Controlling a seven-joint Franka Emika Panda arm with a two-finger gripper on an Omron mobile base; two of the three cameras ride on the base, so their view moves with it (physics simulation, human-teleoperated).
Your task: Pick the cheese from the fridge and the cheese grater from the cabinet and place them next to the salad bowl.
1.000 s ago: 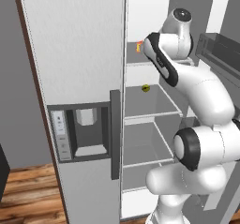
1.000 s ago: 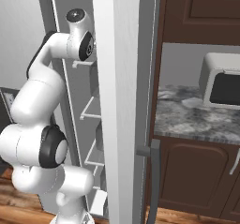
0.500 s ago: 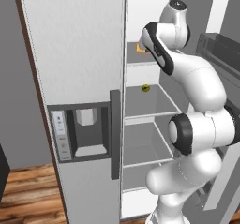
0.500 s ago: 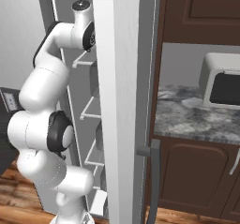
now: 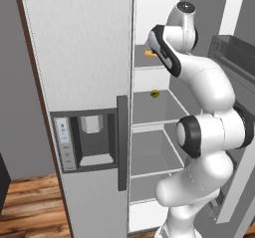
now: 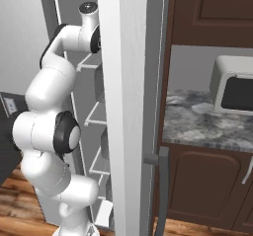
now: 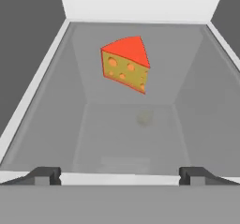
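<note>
The cheese (image 7: pixel 125 63), a yellow wedge with holes and a red top, lies on a glass shelf of the fridge (image 5: pixel 84 48), toward its back. In the left base view the cheese (image 5: pixel 149 53) peeks out on the upper shelf behind my arm. My gripper (image 7: pixel 120 176) faces the wedge from the shelf's front edge, open and empty, well short of it; its fingertips (image 7: pixel 44 175) stand wide apart. The dark brown cabinet (image 6: pixel 212 13) hangs shut to the right of the fridge. The cheese grater and the salad bowl are out of view.
A small round yellow-dark item (image 5: pixel 155 93) sits on the shelf below. The closed fridge door with its dispenser panel (image 5: pixel 84 142) stands left of the open compartment. A microwave (image 6: pixel 237 89) rests on the stone counter (image 6: pixel 197 126) to the right.
My arm has swung up and reached further into the fridge, bringing the hand level with the upper shelf. The gripper has stayed open.
</note>
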